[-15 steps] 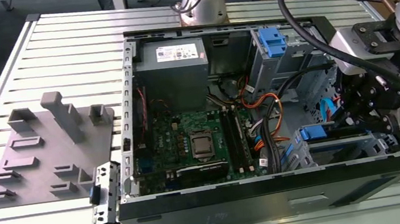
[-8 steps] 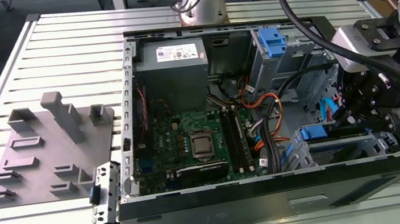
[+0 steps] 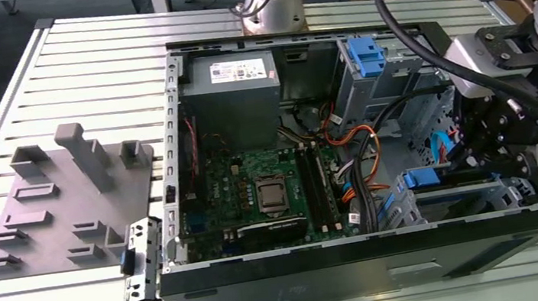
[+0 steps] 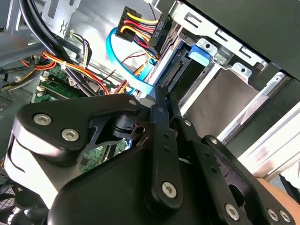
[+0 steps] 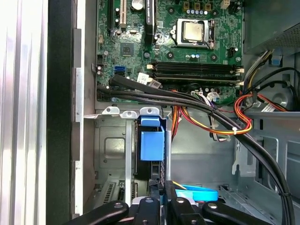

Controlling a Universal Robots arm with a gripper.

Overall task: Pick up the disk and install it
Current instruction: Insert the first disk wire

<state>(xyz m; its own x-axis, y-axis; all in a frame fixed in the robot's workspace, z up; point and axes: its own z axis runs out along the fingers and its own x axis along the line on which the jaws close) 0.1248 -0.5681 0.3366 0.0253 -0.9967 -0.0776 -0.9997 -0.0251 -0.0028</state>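
Observation:
The disk [image 4: 174, 70] stands on edge inside the drive cage at the case's front corner, its connector end facing me. Its blue rail tab [image 5: 152, 140] sticks out at the cage mouth, and the same disk [image 3: 454, 191] sits low at the exterior view's right. My gripper [image 4: 159, 96] has its fingers closed together with nothing between them, the tips right at the disk's connector end. Those black fingers [image 5: 154, 199] also reach toward the disk's dark edge [image 5: 152, 168] below the blue tab. The gripper [image 3: 489, 166] hangs over that cage.
The open computer case [image 3: 365, 265] lies on a slatted metal table [image 3: 83, 58]. A blue data cable [image 4: 123, 65] and a power plug with coloured wires [image 4: 140, 26] hang close to the disk. Black cable bundles [image 5: 187, 101] cross above the cage. A grey fixture [image 3: 65, 198] lies at the exterior view's left.

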